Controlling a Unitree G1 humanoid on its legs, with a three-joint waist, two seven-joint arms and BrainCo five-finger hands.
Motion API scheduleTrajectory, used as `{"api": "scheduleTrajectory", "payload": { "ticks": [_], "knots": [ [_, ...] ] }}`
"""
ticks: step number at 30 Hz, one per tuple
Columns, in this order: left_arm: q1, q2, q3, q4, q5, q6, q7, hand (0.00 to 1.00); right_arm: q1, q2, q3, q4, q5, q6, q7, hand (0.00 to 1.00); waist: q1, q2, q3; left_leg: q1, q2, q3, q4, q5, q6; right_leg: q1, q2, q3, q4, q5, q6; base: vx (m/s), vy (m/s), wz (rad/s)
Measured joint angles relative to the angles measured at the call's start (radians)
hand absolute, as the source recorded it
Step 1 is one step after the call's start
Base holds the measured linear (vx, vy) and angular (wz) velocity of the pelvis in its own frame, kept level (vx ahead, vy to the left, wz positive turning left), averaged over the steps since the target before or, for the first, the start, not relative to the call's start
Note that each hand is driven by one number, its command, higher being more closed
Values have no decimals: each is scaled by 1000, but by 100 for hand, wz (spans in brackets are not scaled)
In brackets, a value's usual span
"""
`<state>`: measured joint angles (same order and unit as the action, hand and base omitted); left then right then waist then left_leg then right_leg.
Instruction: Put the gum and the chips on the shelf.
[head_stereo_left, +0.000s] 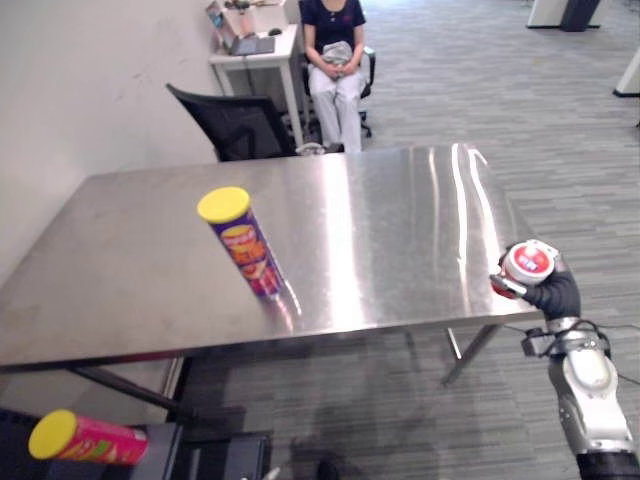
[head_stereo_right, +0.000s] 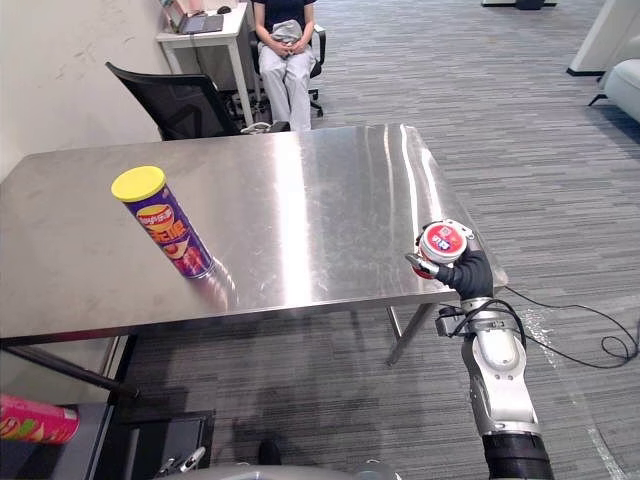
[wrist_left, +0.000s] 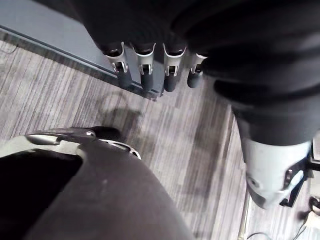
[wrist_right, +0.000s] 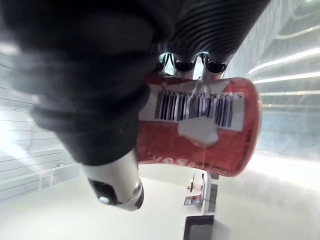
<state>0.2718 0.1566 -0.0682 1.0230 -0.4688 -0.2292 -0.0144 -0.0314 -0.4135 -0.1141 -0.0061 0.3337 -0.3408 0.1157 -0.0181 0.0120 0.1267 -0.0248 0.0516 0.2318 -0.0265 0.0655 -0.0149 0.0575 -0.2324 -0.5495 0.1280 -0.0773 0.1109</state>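
Desk (head_stereo_left: 400, 220): bare steel top, occupying the centre of the left eye view.

Chips can (head_stereo_left: 245, 245): purple tube with a yellow lid, standing on its base on the desk, left of centre in the frame and near the desk's front edge. Nothing touches it.

Gum container (head_stereo_left: 528, 262): red tub with a white-rimmed red top, at the right of the frame by the desk's front right corner. It is held in the right hand (head_stereo_left: 553, 290), which rises from the lower right. In the right wrist view the fingers (wrist_right: 192, 64) curl over the top of the tub's barcoded side and the thumb closes on it from the other side, so the hand is clamped on it. Whether its base touches the desk cannot be told.

Left hand (wrist_left: 145, 75): seen in its own wrist view, fingers straight and side by side, holding nothing, above the grey floor (head_stereo_left: 560, 120).

Second can (head_stereo_left: 85, 438): red-pink tube with a yellow lid, standing upright at the lower left corner of the frame, below desk level, on a dark surface.

Background, upper part of the frame: a black chair (head_stereo_left: 235, 125) behind the desk, a small white desk (head_stereo_left: 255, 60) by the wall, and a person (head_stereo_left: 335, 60) seated beside it.
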Motion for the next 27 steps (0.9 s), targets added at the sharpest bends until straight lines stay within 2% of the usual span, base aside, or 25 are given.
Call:
{"api": "scheduleTrajectory", "payload": {
  "ticks": [2,4,5,6,7,8,9,10,11,12,13,14,15,17,18,19,20,21,22,23,24,25,27],
  "knots": [
    [-6,-6,6,-7,0,-10,-3,0,-81,1,23,1,0,0,2,100,9,10,44,-52,27,-29,70,-13,-8,-3,20,-19,0,-5,-9,-155,-67,28],
    [-2,-14,7,-7,-1,-9,-3,0,-125,1,56,8,-1,0,3,100,34,20,57,-80,49,-19,96,-36,-5,-16,38,-21,20,-16,-19,-167,-75,11],
    [-1,-23,7,-7,-16,-9,-4,0,-141,-1,76,8,-4,0,3,100,52,37,63,-97,67,11,118,-63,18,-17,50,-36,34,-27,-28,-160,-97,20],
    [1,-28,6,-7,-28,-8,-7,0,-143,-2,85,7,-7,0,4,100,53,52,65,-102,78,36,117,-80,38,-16,59,-37,30,-33,-35,-137,-135,77],
    [-6,-34,11,-1,-39,-8,-15,0,-140,-3,83,3,-12,0,5,100,38,30,58,-108,87,126,112,-158,107,-13,71,-21,-9,-44,-52,-69,-114,139],
    [-22,-22,33,10,-38,-7,-22,0,-126,-13,55,-3,-17,-4,0,100,22,6,60,-130,120,259,217,-156,162,-18,38,-86,-16,-28,-71,-98,-110,156],
    [-26,-27,38,11,-36,-7,-24,0,-115,-18,33,-6,-19,-4,-4,100,23,14,58,-142,151,301,302,-139,190,-20,23,-122,19,-37,-77,-57,-66,163],
    [-7,-53,37,-1,-34,-7,-29,0,-83,-28,-7,-26,-19,-4,-16,100,24,48,46,-153,199,359,408,-104,203,-41,6,-205,126,-86,-93,-65,-81,173],
    [1,-55,37,-15,-28,-13,-34,0,-55,-48,-36,-32,-18,-9,-32,100,14,54,40,-160,146,339,312,-32,184,-50,-18,-241,153,-131,-95,-59,-70,184],
    [4,-54,39,-14,-27,-16,-34,0,-45,-59,-40,-30,-18,-9,-41,100,1,27,37,-151,93,281,194,55,137,-53,-32,-266,125,-126,-95,-107,-87,186],
    [-4,-39,50,-14,-21,-23,-34,0,-46,-67,-50,-25,-18,-11,-42,100,1,16,33,-138,83,306,193,34,138,-45,-40,-344,85,-94,-84,-111,-138,152],
    [-1,-43,63,8,-18,-24,-33,0,-44,-62,-48,-23,-17,-11,-44,100,11,12,34,-116,116,369,285,-28,120,-37,-50,-394,83,-82,-89,-91,-148,137],
    [1,-48,69,15,-19,-24,-33,0,-43,-57,-49,-23,-17,-12,-45,100,9,12,33,-88,123,387,296,-41,103,-33,-56,-416,84,-82,-89,-97,-119,117],
    [9,-55,74,22,-19,-34,-35,0,-43,-54,-49,-23,-17,-13,-45,100,9,11,33,-18,130,410,282,-51,78,-32,-68,-466,88,-81,-90,-102,0,100],
    [8,-56,73,34,-18,-46,-35,0,-43,-49,-48,-23,-18,-14,-51,100,10,13,32,43,137,412,221,-50,35,-40,-77,-520,104,-78,-95,-101,72,79],
    [8,-56,72,36,-18,-47,-35,0,-43,-48,-48,-22,-18,-14,-52,100,9,13,32,52,136,412,207,-46,26,-43,-78,-528,107,-78,-95,-134,161,85],
    [9,-56,69,39,-17,-51,-35,0,-42,-45,-48,-21,-18,-14,-62,100,6,15,31,75,132,412,156,-38,1,-53,-84,-548,125,-78,-95,-127,234,57],
    [10,-55,62,40,-14,-54,-33,0,-43,-37,-50,-20,-18,-14,-74,100,6,18,29,102,119,411,70,-35,-29,-72,-93,-568,153,-78,-95,-139,262,63],
    [10,-53,57,40,-11,-55,-31,0,-43,-32,-50,-16,-18,-14,-83,100,6,29,23,111,104,416,14,-35,-36,-82,-105,-581,179,-78,-95,-142,286,61],
    [10,-46,46,40,-10,-59,-29,0,-41,-23,-50,-11,-19,-13,-88,100,4,26,24,126,82,412,-44,-41,-47,-84,-130,-599,215,-78,-95,-112,224,46],
    [10,-42,41,40,-10,-64,-29,0,-41,-17,-51,-10,-20,-13,-91,100,4,22,25,133,71,411,-64,-45,-52,-85,-145,-602,233,-78,-95,-144,314,46],
    [9,-33,33,40,-10,-68,-30,0,-42,6,-49,-9,-22,-13,-92,100,14,4,25,135,45,404,-69,-59,-66,-85,-184,-605,261,-67,-91,-106,238,27],
    [9,-26,31,35,-11,-68,-29,0,-41,24,-43,-5,-23,-14,-91,100,23,-8,23,131,22,383,-69,-64,-58,-82,-204,-605,256,-35,-91,-112,206,24]
  ]
}}
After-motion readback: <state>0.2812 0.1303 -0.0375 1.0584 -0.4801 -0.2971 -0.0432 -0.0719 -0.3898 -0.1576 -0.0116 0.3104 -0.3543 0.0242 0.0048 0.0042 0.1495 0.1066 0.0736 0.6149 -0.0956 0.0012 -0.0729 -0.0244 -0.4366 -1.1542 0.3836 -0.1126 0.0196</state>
